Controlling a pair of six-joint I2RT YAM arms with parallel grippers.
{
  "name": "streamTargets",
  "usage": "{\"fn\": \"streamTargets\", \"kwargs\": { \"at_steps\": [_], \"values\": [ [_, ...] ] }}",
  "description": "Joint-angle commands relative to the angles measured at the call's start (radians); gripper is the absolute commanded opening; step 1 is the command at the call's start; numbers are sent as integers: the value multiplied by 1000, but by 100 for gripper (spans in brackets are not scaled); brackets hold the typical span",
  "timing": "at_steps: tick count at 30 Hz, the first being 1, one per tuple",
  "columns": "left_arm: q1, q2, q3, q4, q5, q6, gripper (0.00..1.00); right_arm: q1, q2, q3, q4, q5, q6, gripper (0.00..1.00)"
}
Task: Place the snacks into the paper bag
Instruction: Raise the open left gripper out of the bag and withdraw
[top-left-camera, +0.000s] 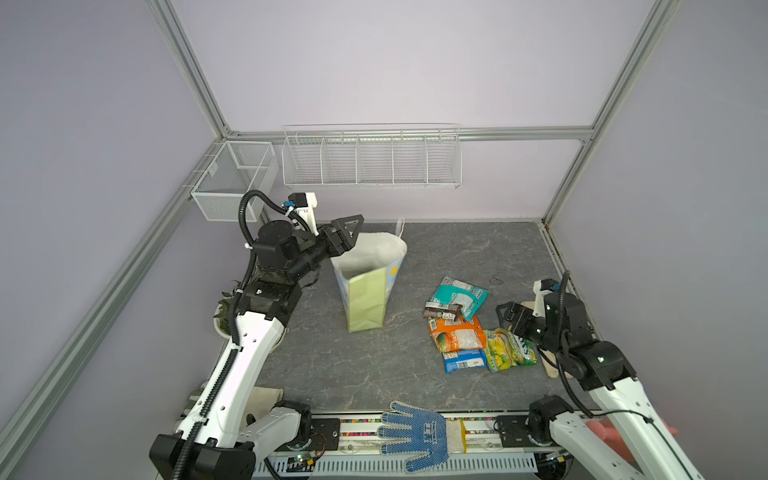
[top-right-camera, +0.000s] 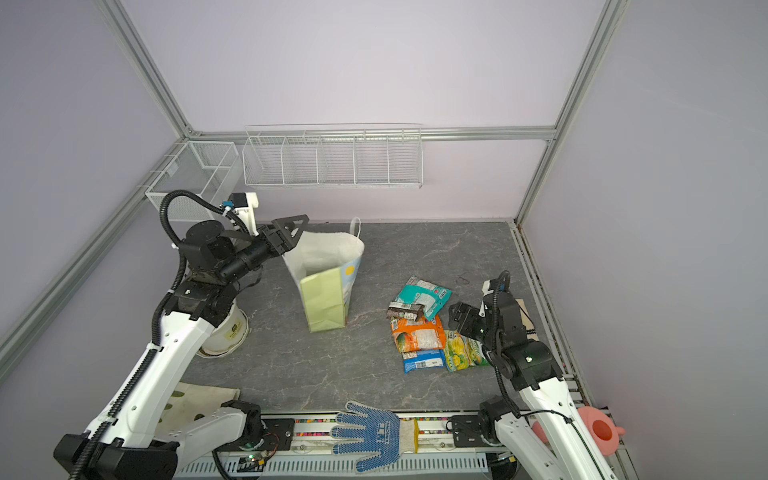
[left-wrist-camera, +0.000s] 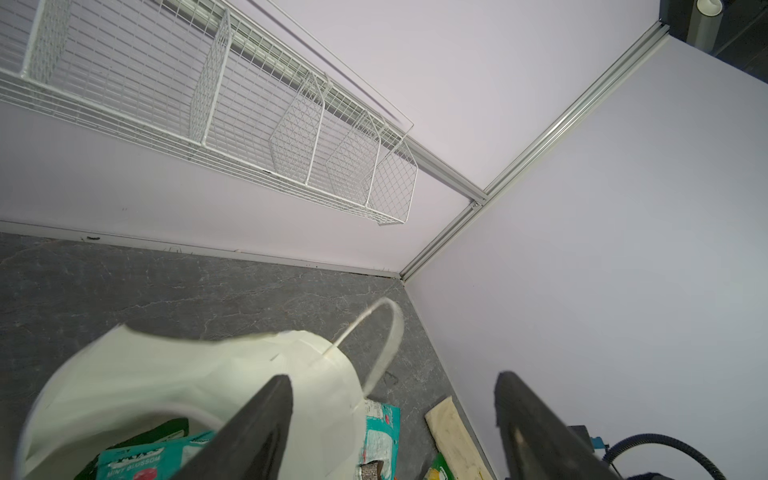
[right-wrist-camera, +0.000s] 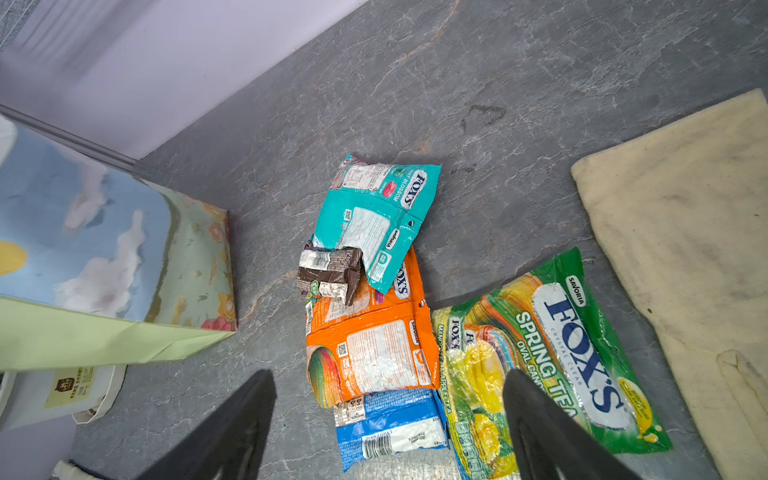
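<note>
Paper bag (top-left-camera: 365, 299) stood upright left of the table's centre, mouth open upward. The left wrist view showed a teal packet (left-wrist-camera: 133, 459) lying inside it, with something dark green beside it, too cut off to name. Five snacks lay outside on the table (top-left-camera: 374, 374), heaped together to the bag's right. A second teal packet (top-left-camera: 459, 296) lay farthest, overlapping one end of the brown bar (top-left-camera: 442, 311). The bar rested on the orange packet (top-left-camera: 457, 334), which overlapped the blue packet (top-left-camera: 463, 361) nearest. The yellow-green packet (top-left-camera: 511, 349) touched their right side. Left jaws hung over the bag's far-left rim, spread wide, nothing between them. Right jaws hovered just right of the heap, by the yellow-green packet, also wide and empty. Judged: loading partly done, left arm at the drop-off point with nothing to drop, next pick not begun. Next move likely calls for the right arm to descend on a top-lying packet, teal or yellow-green. It should pinch an edge, since the film lies flat and glossy. The left arm should clear the bag's mouth first.
</note>
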Motion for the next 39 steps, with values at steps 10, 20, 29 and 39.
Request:
{"fn": "streamTargets", "kwargs": {
  "at_steps": [10, 20, 29, 39],
  "values": [
    [7, -80, 2, 38, 33, 0, 77, -5, 12, -24, 27, -34, 19, 89],
    [-14, -115, 2, 0, 45, 39, 77, -5, 31, -27, 44, -55, 21, 89],
    [-148, -124, 41, -129, -56, 158, 77, -4, 76, -24, 70, -89, 23, 88],
    [-308, -100, 38, -215, -168, 250, 77, -4, 108, -22, 75, -122, 14, 89]
  ]
}}
